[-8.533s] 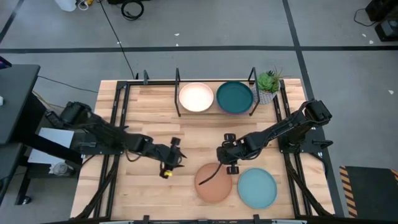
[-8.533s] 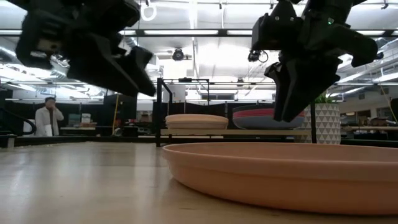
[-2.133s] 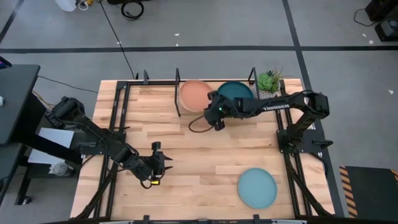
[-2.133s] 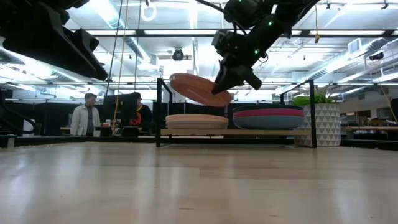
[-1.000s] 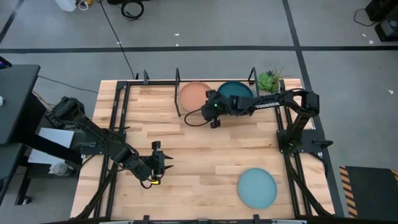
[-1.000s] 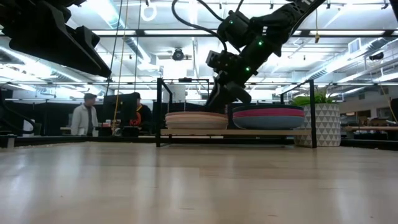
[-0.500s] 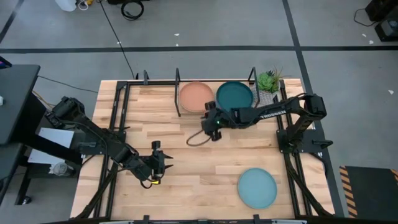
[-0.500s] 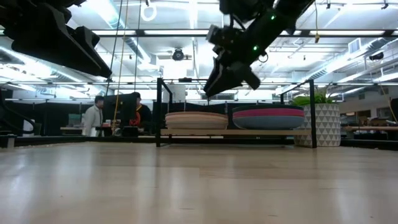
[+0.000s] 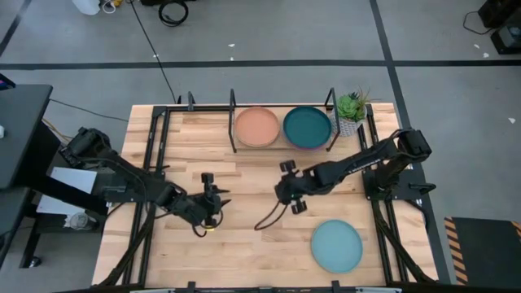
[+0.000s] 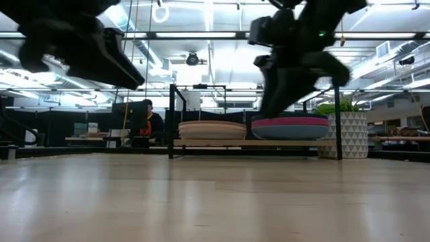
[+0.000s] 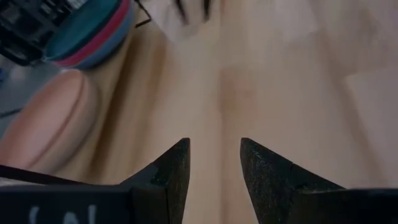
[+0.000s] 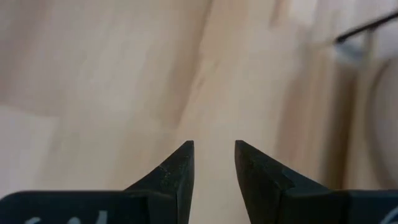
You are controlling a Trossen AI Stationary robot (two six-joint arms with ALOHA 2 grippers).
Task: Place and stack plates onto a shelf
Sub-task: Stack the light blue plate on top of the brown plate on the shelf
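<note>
Potted plant (image 9: 351,108) on wooden table (image 9: 244,220)

Grey floor (image 9: 269,37), black tape lines; bright ceiling strip lights (image 10: 201,35).

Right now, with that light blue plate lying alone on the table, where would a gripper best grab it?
Probably at the rim of the light blue plate, on the edge facing the right gripper. It lies flat and shallow, so only the thin raised edge offers a pinch, coming down from above.

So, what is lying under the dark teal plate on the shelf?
The low view shows a magenta plate directly under the dark teal plate, then a blue one lower in the stack. From above the teal plate covers them. Anything deeper cannot be seen.
</note>
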